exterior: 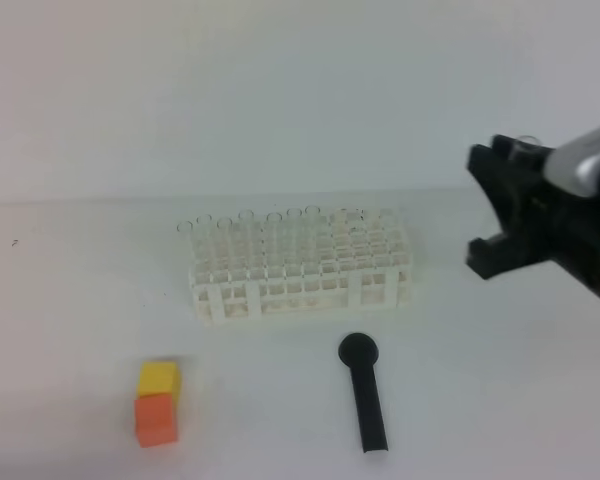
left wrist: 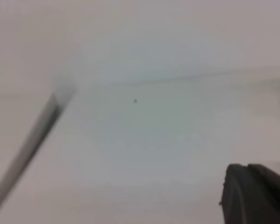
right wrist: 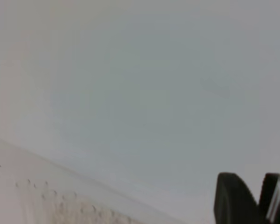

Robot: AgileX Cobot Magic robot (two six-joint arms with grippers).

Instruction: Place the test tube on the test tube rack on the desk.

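A plain white wall stands behind the white table (exterior: 70, 300). The left gripper (left wrist: 256, 196) is clenched on nothing, far from the work. The test tube rack (exterior: 300, 270) sits mid-table, already full of clear tubes along its back rows. To the right of the rack and higher up, the right gripper (exterior: 490, 205) grasps the test tube (right wrist: 279, 198), which looks upright. It must travel left and down to the rack.

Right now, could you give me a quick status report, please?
Right pincer raised right of test tube rack, gripping test tube. Left pincer shut. Black stick lies before rack.
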